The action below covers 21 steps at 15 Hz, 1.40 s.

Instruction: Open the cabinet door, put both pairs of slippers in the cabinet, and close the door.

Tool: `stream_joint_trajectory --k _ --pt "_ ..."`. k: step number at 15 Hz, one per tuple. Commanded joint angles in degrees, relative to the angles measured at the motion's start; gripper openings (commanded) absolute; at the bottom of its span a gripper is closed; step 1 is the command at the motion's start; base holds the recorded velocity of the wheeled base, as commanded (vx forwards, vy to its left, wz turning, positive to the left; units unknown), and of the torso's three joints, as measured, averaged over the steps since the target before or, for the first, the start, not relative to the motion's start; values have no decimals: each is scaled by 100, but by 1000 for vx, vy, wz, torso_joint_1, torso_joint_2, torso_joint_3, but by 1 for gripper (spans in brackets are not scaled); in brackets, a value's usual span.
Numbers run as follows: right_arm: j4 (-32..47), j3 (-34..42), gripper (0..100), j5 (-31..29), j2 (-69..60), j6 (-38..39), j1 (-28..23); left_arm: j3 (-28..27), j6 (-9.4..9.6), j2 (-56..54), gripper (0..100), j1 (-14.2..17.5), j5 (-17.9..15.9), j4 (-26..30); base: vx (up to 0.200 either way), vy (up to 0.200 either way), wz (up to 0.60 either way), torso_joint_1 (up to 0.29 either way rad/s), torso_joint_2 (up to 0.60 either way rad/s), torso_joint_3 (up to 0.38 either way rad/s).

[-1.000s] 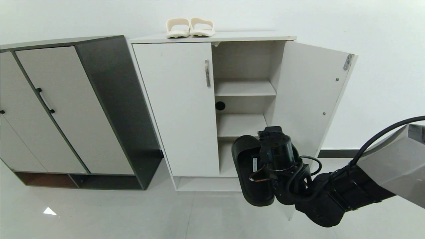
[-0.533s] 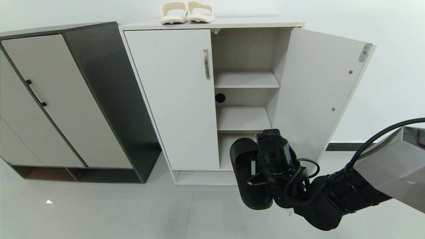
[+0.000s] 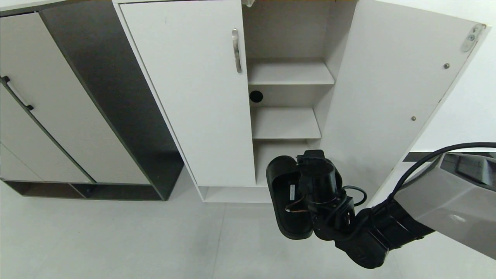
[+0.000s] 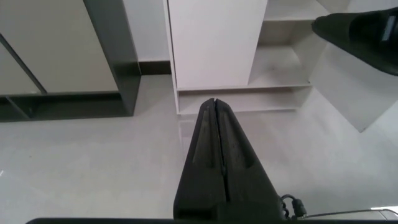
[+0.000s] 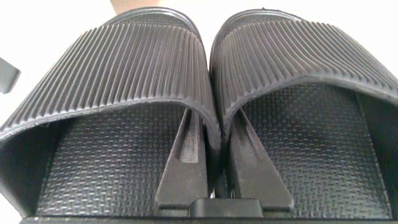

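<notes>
Right gripper (image 5: 214,127) pinches the slippers (image 3: 288,209) by their inner walls; the pair hangs low before the cabinet (image 3: 193,97), at its bottom bay. Left gripper (image 4: 214,115): jaws pressed together, empty. We fear toes catching the open door (image 3: 379,97) or base lip, twisting the pair loose.

We see a white cabinet (image 3: 186,97) with its right door (image 3: 387,89) swung wide open and its left door (image 3: 193,77) shut. Two white shelves (image 3: 288,73) sit inside. The black slippers (image 3: 285,205) are up in the air, low down, just in front of the open side. They sit side by side, with ribbed straps (image 5: 155,93). The right gripper (image 5: 214,143) pinches their inner sides together.
</notes>
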Motion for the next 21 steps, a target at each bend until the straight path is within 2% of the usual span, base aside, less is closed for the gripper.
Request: stream_joint_trajectory --k 1,3,6,14,21 --pt "-442 36 0 -54 209 -256 -79 0 -1 0 0 5 -2 -2 0 0 0 2 2 -198" --pt "-1215 45 0 -54 403 -660 -184 0 -1 0 0 -4 -2 -2 0 0 0 5 0 -122" --pt "-1874 54 0 -54 684 -1012 -290 0 -1 0 0 5 7 -2 0 0 0 0 0 0" --pt "-1874 45 0 -19 657 -1030 -896 0 -1 0 0 -4 7 -2 0 0 0 0 0 0" --pt "-1865 45 0 -1 614 -1030 -949 0 -1 0 0 5 7 -2 0 0 0 0 0 0"
